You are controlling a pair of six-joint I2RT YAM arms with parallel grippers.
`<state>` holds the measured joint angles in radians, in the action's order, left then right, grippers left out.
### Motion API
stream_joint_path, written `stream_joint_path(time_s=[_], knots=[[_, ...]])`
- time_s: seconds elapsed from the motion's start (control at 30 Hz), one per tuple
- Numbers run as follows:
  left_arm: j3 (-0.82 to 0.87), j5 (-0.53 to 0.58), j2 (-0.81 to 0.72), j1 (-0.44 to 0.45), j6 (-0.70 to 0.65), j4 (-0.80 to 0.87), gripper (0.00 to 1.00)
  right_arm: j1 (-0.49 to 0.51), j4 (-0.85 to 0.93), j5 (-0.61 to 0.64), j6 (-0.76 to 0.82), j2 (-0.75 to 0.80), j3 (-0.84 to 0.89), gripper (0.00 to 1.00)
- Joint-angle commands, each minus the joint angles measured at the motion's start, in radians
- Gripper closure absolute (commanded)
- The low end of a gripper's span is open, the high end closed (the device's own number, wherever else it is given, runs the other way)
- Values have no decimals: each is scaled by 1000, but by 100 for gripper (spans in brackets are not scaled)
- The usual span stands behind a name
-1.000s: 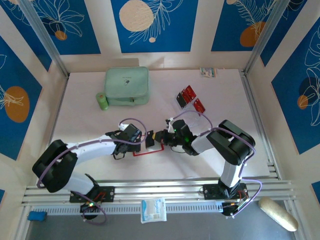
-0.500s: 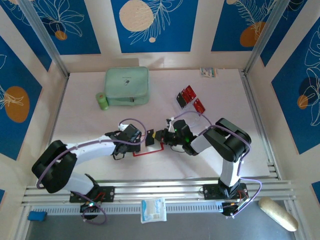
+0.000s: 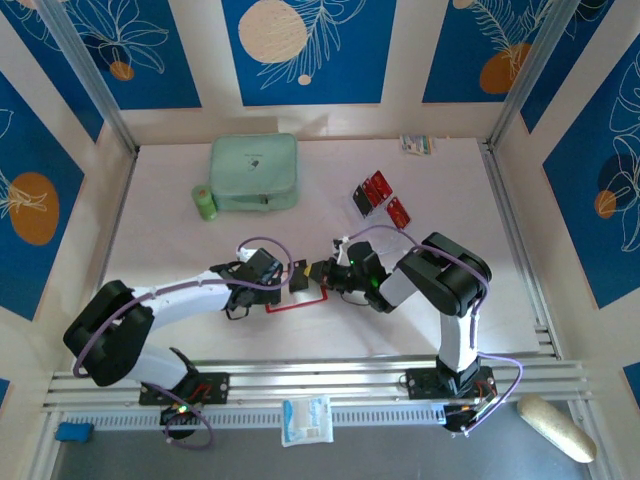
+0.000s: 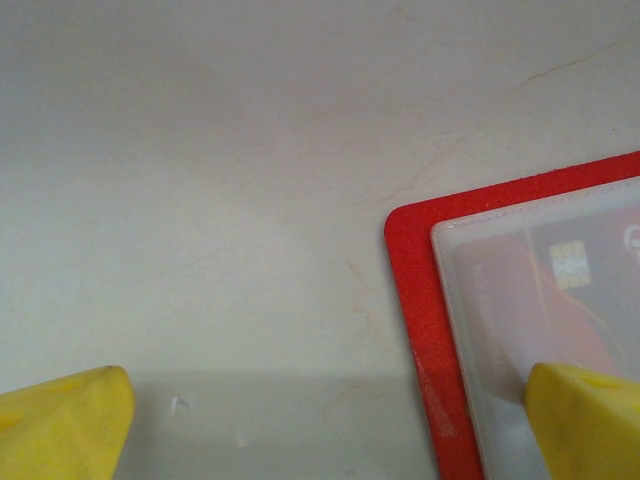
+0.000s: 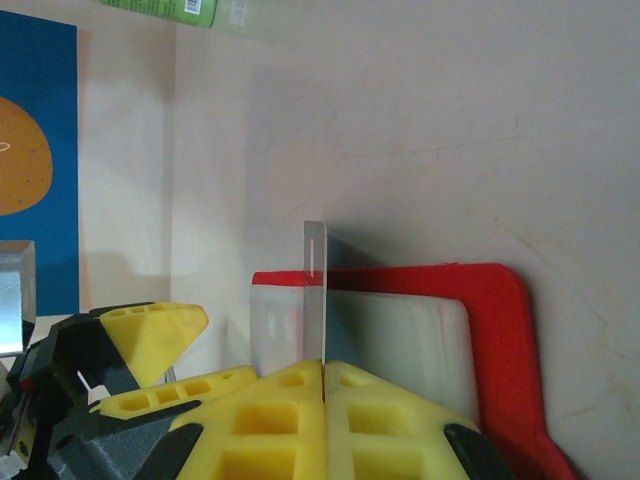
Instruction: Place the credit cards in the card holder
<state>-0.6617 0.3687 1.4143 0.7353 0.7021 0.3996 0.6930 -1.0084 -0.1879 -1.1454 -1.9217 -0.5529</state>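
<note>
The card holder (image 4: 415, 320) lies open near the middle of the worktop (image 3: 180, 240). The left gripper (image 4: 325, 420) reaches in from 9 o'clock with its jaws spread wide. One fingertip (image 4: 585, 415) rests on the clear sleeve, seemingly to pin it flat. From 3 o'clock the right gripper (image 5: 323, 375) has its jaws pinched on a thin card (image 5: 315, 290), held nearly flat over the sleeves and apparently ready to slide in. More credit cards (image 3: 380, 195) lie at 1 o'clock.
</note>
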Motion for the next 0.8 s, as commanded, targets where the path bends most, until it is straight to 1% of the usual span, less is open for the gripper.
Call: stream_joint_path(time_s=[0.0,0.4,0.63,0.77], knots=[[27,23,-13,-7,6,44,0,3,-13,-25,-1,-13,19,100],[27,23,-14,-7,5,45,0,26,-23,-28,-1,-11,42,100],[30,23,-17,-8,5,46,0,36,-87,-30,2,-25,60,100],[30,24,-20,-7,7,46,0,36,-95,-26,-2,-26,67,100]])
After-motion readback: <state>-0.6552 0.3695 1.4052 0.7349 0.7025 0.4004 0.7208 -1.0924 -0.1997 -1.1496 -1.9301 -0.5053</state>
